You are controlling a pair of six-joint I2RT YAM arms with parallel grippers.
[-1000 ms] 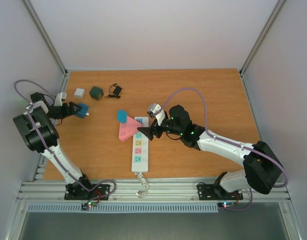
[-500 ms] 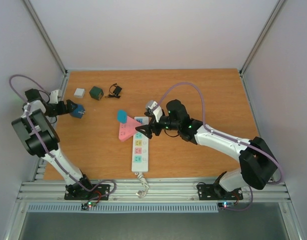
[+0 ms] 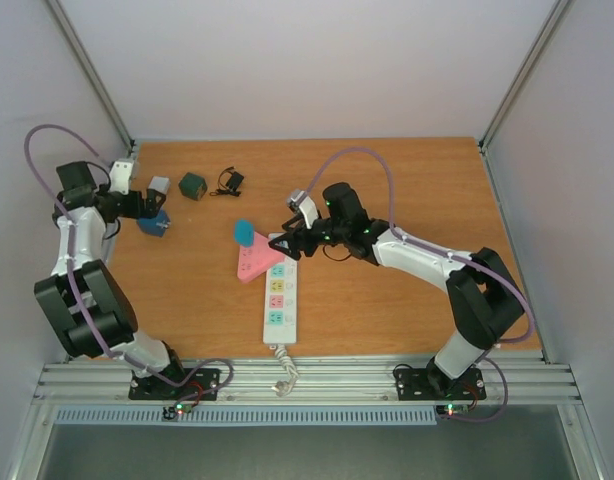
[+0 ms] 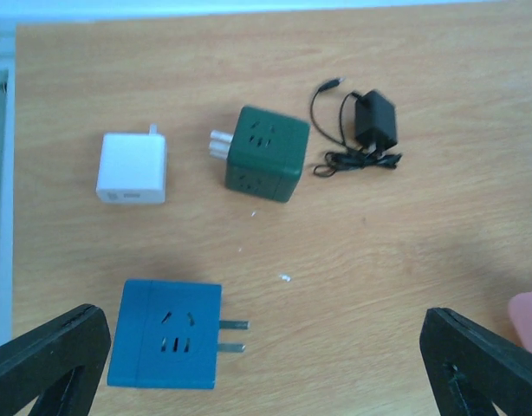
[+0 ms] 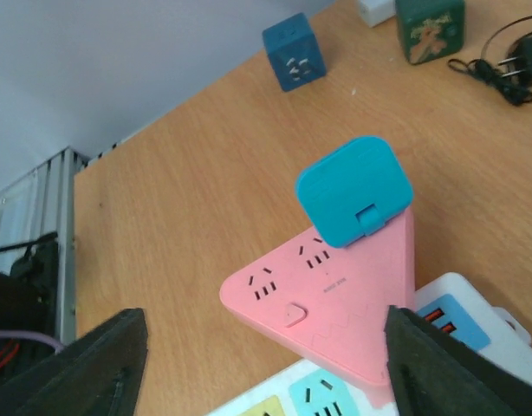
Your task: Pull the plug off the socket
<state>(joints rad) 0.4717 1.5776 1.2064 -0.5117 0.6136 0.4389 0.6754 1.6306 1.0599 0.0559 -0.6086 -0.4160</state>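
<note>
The socket [image 3: 276,300] lies lengthwise at the table's near middle, with its cord end nearest. Over its far end the right gripper [image 3: 284,245] stands wide open, well above a pink triangular adapter [image 5: 335,290] that carries a teal plug [image 5: 354,189], gripping nothing. Further left, the left gripper [image 4: 262,328] hangs fully open and empty above a blue cube plug [image 4: 166,345]. Beyond it lie a green cube [image 4: 266,153] and a white charger [image 4: 132,168].

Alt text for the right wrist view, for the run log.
Pink triangular adapter with a teal plug at its far corner, overlapping the white power strip, framed by the open right end effector. Beyond: blue cube adapter, green cube adapter, black cable.
</note>
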